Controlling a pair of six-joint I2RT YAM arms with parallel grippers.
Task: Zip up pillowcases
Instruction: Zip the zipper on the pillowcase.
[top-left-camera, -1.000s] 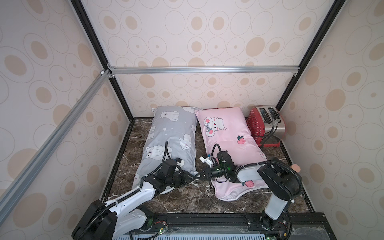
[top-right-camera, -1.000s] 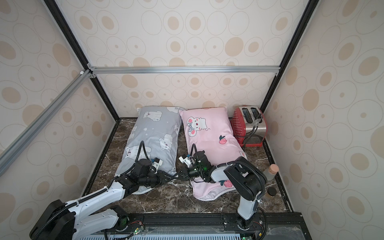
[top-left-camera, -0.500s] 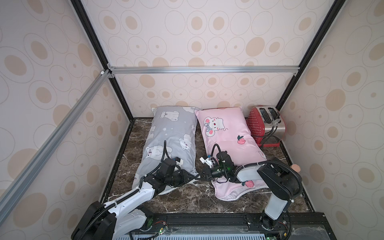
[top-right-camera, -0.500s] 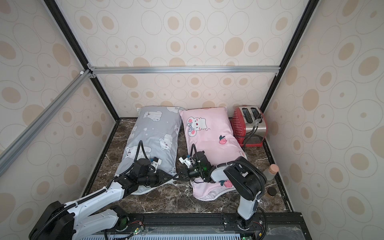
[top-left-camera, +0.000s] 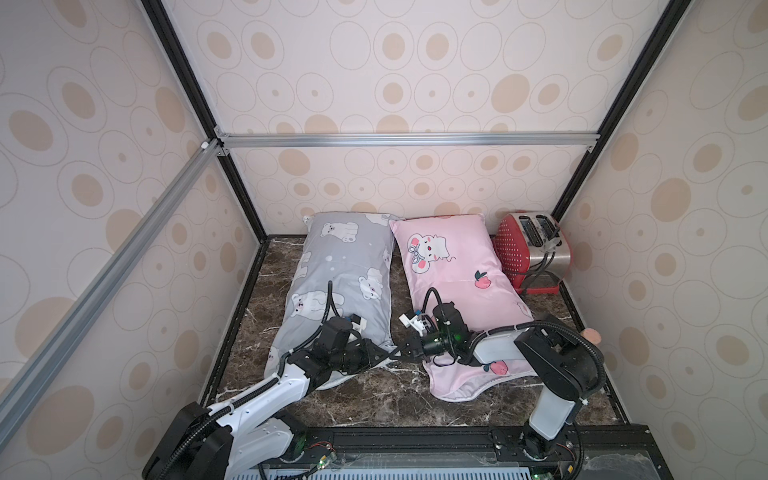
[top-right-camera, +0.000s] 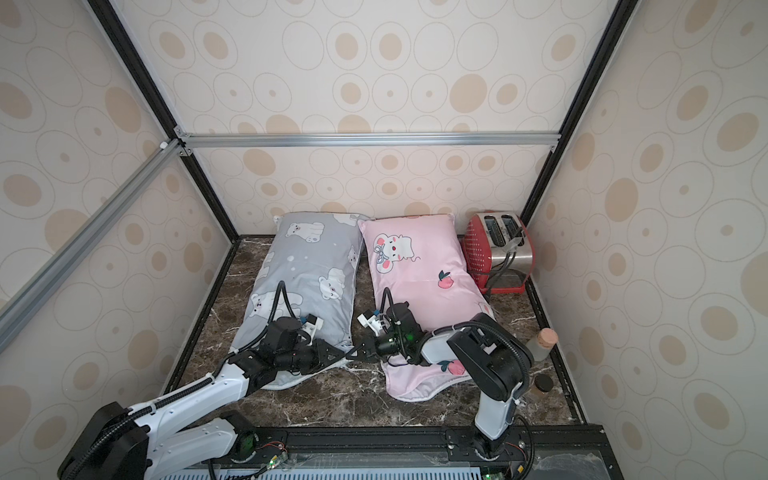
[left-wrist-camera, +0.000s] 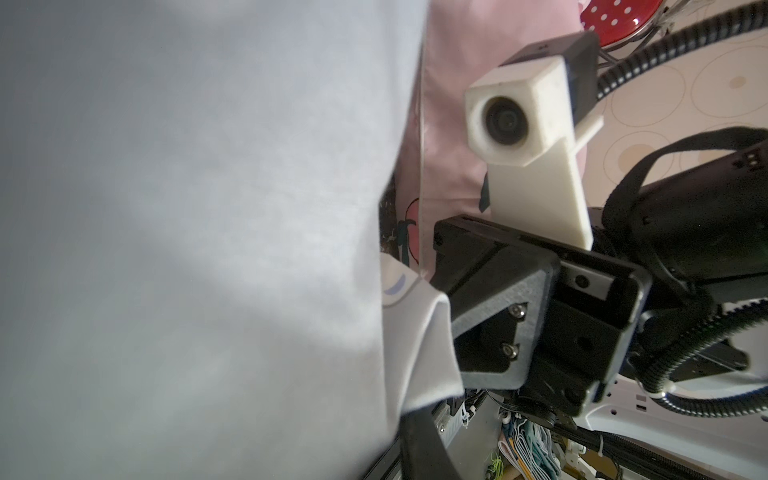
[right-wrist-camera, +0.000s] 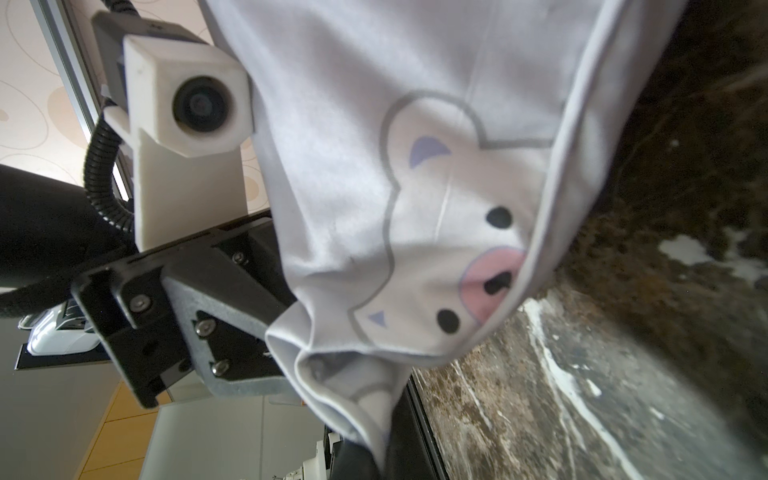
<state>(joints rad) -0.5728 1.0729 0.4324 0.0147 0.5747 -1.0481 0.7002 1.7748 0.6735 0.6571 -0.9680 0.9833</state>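
— starting with the biggest thing: what carries it all?
— a dark marbled tabletop (top-left-camera: 374, 399), filling the lower middle of both top views.
— and the pillowcases?
— two, stuffed, lying side by side, running from the far edge of the tabletop toward the lower edge of the frame. the grey pillowcase (top-left-camera: 345, 266) with white bears sits left of centre. the pink pillowcase (top-left-camera: 453, 266) with the mouse and peaches sits right of centre. their far corners touch, and a strip of bare marble shows between them lower in the frame.
— anything beside them?
— a red toaster (top-left-camera: 528, 249) at the right, just beside the pink pillowcase's far end.
— now the tools.
— both lie low and meet at the lower right corner of the grey pillowcase. the left tool (top-left-camera: 383, 355) points right, over the grey fabric. the right tool (top-left-camera: 404, 347) points left, reaching in over the near end of the pink pillowcase.
— spread or pressed together?
— the right tool is pressed together, its tip at the grey cloth; whether cloth is caught in it, i cannot tell. the left tool's jaws are hidden by bunched cloth, so i cannot tell.
— smaller things?
— a cork-stoppered bottle (top-right-camera: 542, 343) at the right edge of the tabletop.
— and the cloth up close?
— in the right wrist view the corner (right-wrist-camera: 299, 353) is crumpled against the left tool's tip, with a printed bear face (right-wrist-camera: 449, 232) just beside it.
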